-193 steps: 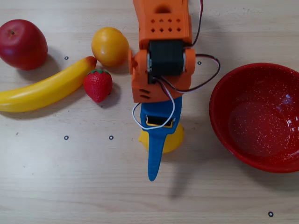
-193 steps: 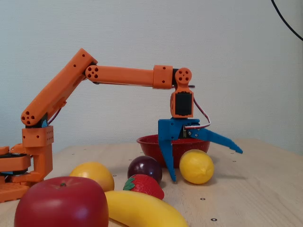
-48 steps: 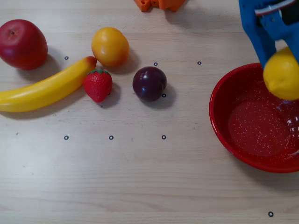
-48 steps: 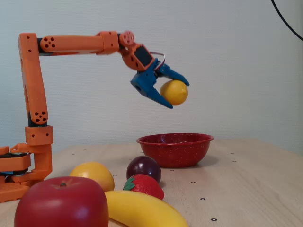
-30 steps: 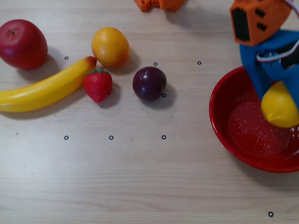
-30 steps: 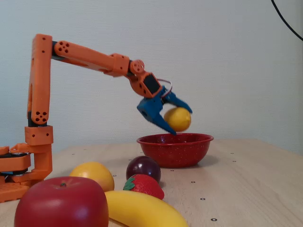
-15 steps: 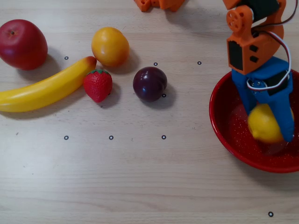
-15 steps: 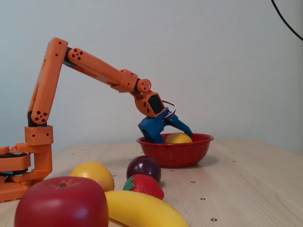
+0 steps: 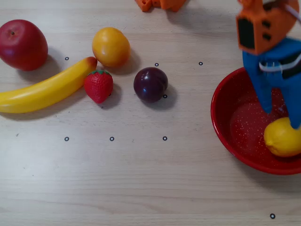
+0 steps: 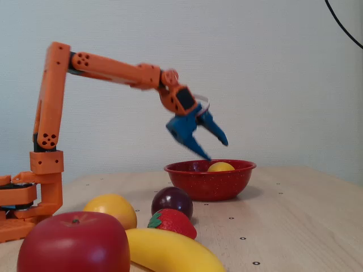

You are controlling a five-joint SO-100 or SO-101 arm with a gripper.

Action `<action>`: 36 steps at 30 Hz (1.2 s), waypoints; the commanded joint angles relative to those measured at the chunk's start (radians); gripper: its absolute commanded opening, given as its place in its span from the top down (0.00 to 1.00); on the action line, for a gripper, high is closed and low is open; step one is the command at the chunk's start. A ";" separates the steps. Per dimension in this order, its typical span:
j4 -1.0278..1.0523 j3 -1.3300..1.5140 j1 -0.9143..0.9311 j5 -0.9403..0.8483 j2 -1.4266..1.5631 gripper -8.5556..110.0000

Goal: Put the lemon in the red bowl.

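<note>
The yellow lemon (image 9: pixel 283 136) lies inside the red bowl (image 9: pixel 225 129) at its lower right; in the fixed view only the lemon's top (image 10: pixel 220 166) shows above the bowl's rim (image 10: pixel 187 168). My blue gripper (image 9: pixel 281 117) hangs open above the bowl with nothing between its fingers. In the fixed view the gripper (image 10: pixel 216 149) is clearly raised off the lemon, its fingers spread and pointing down to the right.
To the left of the bowl lie a dark plum (image 9: pixel 150 84), a strawberry (image 9: pixel 99 85), a banana (image 9: pixel 44 88), an orange-yellow fruit (image 9: pixel 110 46) and a red apple (image 9: pixel 22 44). The arm's orange base (image 10: pixel 25 198) stands at the left in the fixed view.
The gripper lowered the lemon into the bowl, opened and let it go, then rose. The lemon now rests in the bowl's lower right.
</note>
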 commanded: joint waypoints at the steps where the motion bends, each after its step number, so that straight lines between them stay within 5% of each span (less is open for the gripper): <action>1: 0.023 -0.115 -0.066 -0.026 0.187 0.81; 18: 0.250 0.098 -0.304 -0.112 0.563 0.93; 36: -0.017 0.948 -0.506 -0.086 1.212 0.93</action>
